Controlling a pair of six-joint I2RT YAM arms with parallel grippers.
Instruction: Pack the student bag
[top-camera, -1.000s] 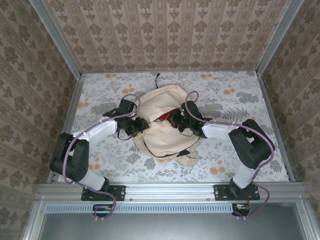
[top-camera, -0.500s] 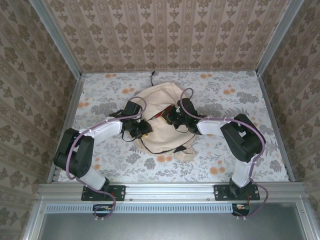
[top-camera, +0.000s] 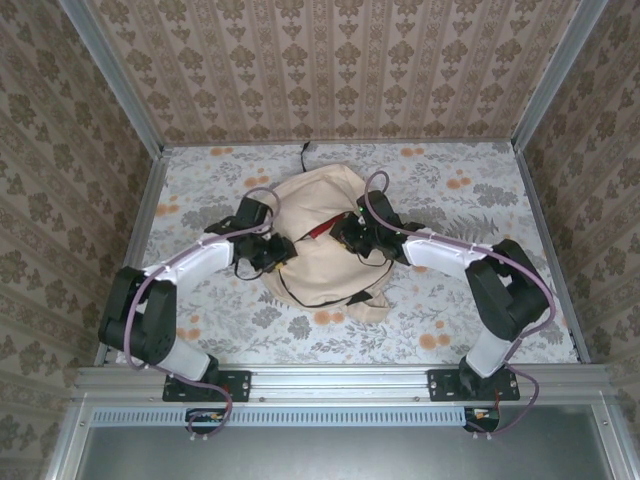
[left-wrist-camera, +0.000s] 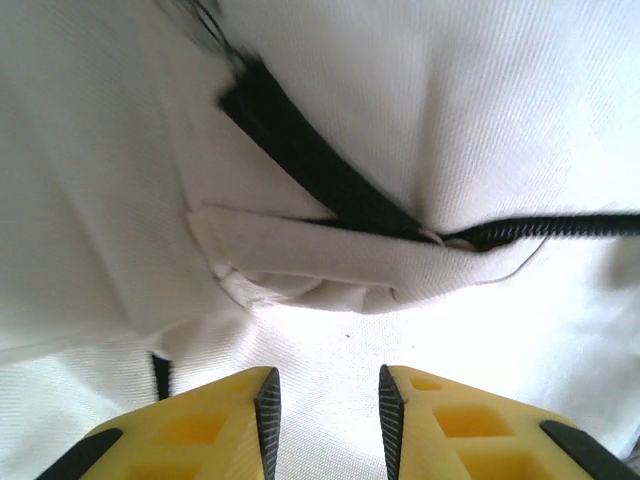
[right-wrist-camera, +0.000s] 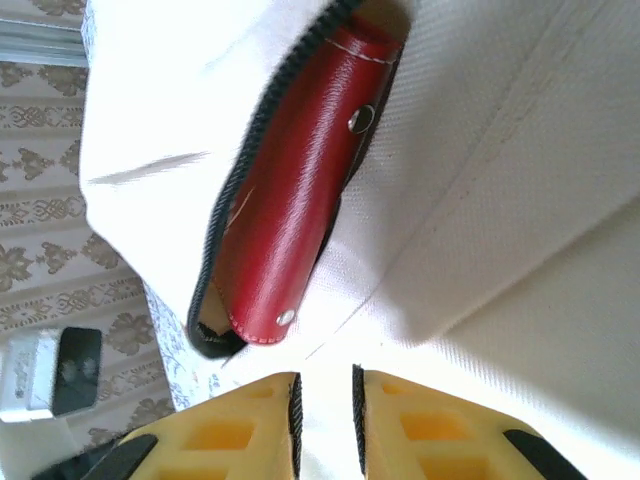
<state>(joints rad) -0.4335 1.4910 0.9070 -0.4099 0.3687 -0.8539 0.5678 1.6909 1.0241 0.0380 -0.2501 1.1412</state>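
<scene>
The student bag (top-camera: 322, 262), a cream fabric backpack with dark zipper lines, lies mid-table between both arms. Its zip opening gapes, and a red leather case (right-wrist-camera: 295, 210) with metal snaps sits inside it, also showing as a red sliver (top-camera: 318, 230) from above. My left gripper (top-camera: 280, 255) is at the bag's left side. In the left wrist view that gripper (left-wrist-camera: 325, 385) is open over plain bag fabric (left-wrist-camera: 500, 100), just below a black zipper (left-wrist-camera: 320, 175). My right gripper (top-camera: 342, 236) rests on the bag's upper right. Close up, this gripper (right-wrist-camera: 325, 390) stands slightly open, just below the case.
The floral tablecloth (top-camera: 480, 200) has free room right and left of the bag. Patterned walls and metal rails (top-camera: 545, 230) close the table in. The bag's black top loop (top-camera: 306, 152) points at the back wall. A strap end (top-camera: 375, 305) trails toward the near edge.
The right gripper's jaws have parted from shut. The bag has shifted toward the back wall, and less of the red case shows. The left gripper stays at the bag's left edge.
</scene>
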